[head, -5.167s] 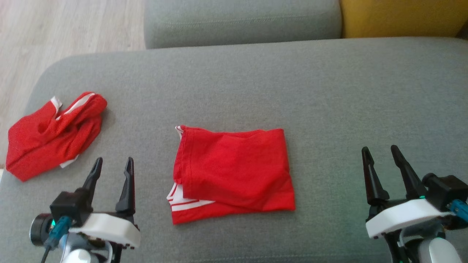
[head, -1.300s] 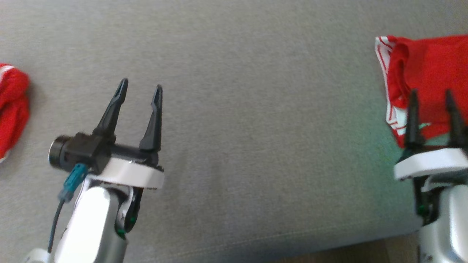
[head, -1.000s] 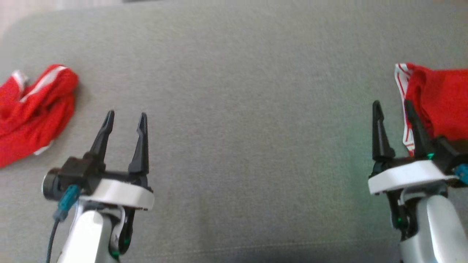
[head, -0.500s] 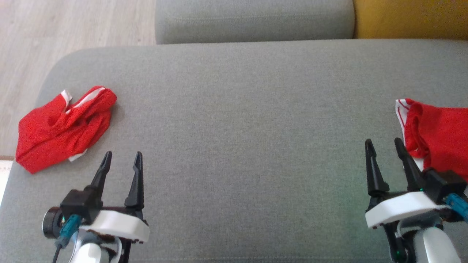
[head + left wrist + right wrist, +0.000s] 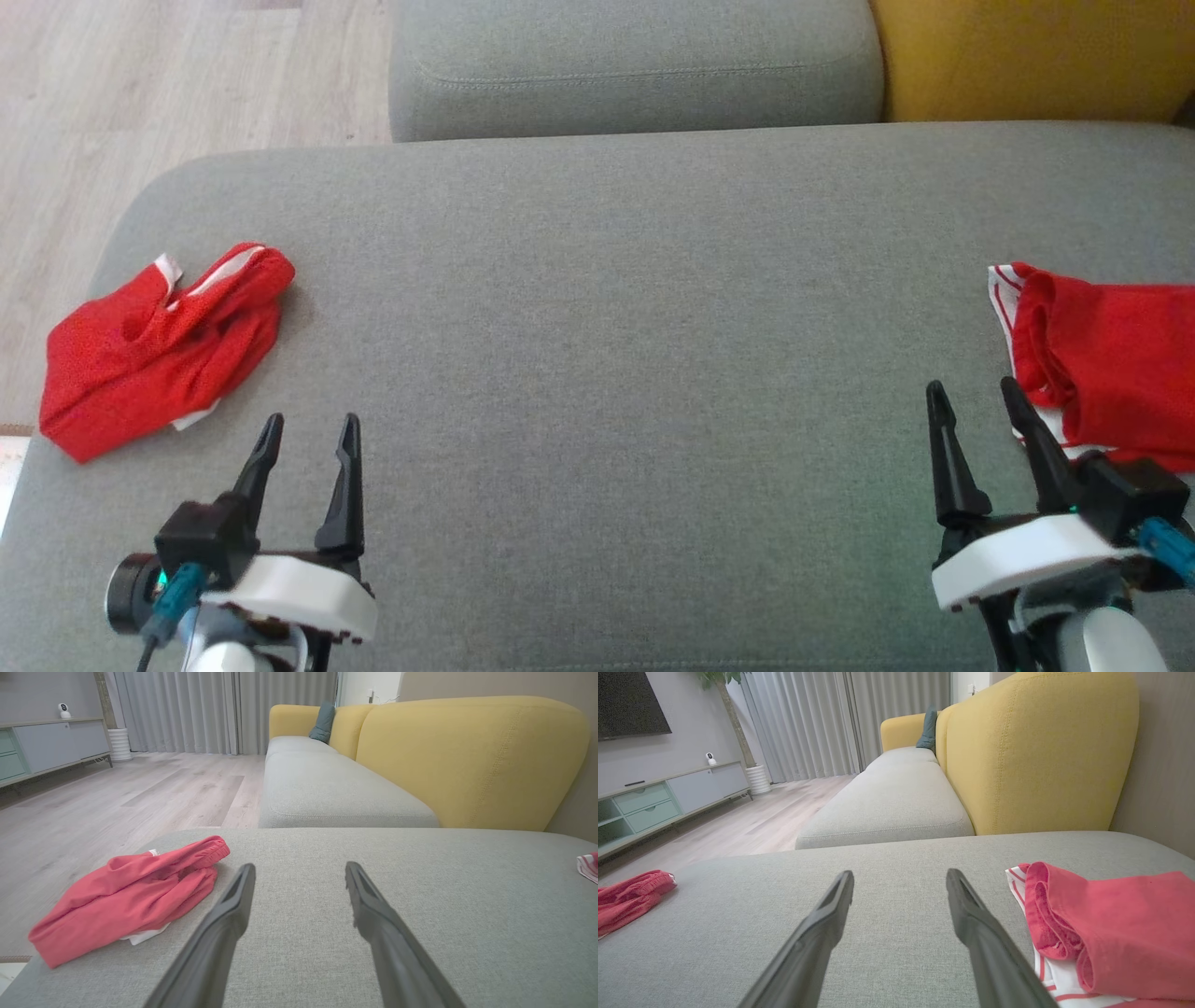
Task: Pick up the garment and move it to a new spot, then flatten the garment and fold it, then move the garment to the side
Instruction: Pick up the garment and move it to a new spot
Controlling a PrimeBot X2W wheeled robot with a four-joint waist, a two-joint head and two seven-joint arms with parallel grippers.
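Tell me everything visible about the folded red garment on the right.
The folded garment is red, soft-looking fabric with white, red-striped trim showing at its left edge. Its hemmed top layer is slightly rumpled. It lies flat near the right end of the grey cushion, partly cut off by the head view's edge. The open right gripper is beside it, not holding it.

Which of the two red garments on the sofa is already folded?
The red garment at the right, beside the right gripper: flat and layered. The left garment lies crumpled.
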